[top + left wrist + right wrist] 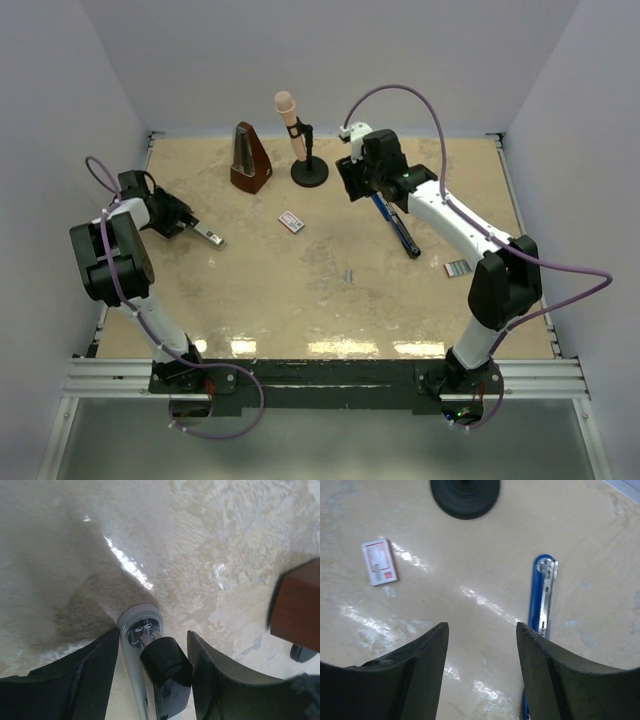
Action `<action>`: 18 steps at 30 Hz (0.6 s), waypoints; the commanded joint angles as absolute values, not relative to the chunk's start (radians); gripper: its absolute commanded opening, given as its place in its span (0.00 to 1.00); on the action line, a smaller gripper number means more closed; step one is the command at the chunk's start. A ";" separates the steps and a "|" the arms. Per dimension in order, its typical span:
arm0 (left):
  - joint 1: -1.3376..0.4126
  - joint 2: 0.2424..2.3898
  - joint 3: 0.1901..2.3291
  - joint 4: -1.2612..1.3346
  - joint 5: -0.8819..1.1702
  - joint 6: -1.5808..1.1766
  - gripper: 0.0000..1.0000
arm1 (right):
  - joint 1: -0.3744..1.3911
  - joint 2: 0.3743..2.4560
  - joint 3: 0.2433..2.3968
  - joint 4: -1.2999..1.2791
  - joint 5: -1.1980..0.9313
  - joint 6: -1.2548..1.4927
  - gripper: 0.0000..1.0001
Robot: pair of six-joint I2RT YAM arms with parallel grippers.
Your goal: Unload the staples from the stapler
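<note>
Left fingers: low near the left edge of the tabletop, astride a grey-and-black object (whether they pinch it, I cannot tell).
Metronome: upright, far side, left of centre.
White box: flat, mid-tabletop, red print up.
Microphone: pink, on its black stand, just right of the metronome.
Right fingers: spread wide over bare tabletop, nothing between them.
Stapler: lying flat just beside the right-hand finger, outside the grip, silvery rail showing.
Staples: a short silvery strip lying mid-tabletop, apart from the stapler.
</note>
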State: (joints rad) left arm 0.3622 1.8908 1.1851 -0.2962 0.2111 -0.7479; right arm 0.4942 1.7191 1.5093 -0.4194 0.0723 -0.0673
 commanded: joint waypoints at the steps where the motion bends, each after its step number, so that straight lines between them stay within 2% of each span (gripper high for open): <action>1: 0.325 1.839 1.112 -0.258 0.307 -0.724 0.59 | 0.563 1.684 1.465 -0.330 -0.030 -0.051 0.60; 5: 0.270 1.819 1.072 -0.249 0.317 -0.703 0.57 | 0.655 1.697 1.424 -0.235 -0.074 -0.025 0.60; 11: 0.209 1.760 0.933 -0.212 0.359 -0.739 0.55 | 0.776 1.801 1.454 -0.210 -0.009 0.078 0.59; 18: 0.199 1.538 0.700 -0.155 0.276 -0.873 0.55 | 0.885 1.865 1.476 -0.147 0.052 0.219 0.59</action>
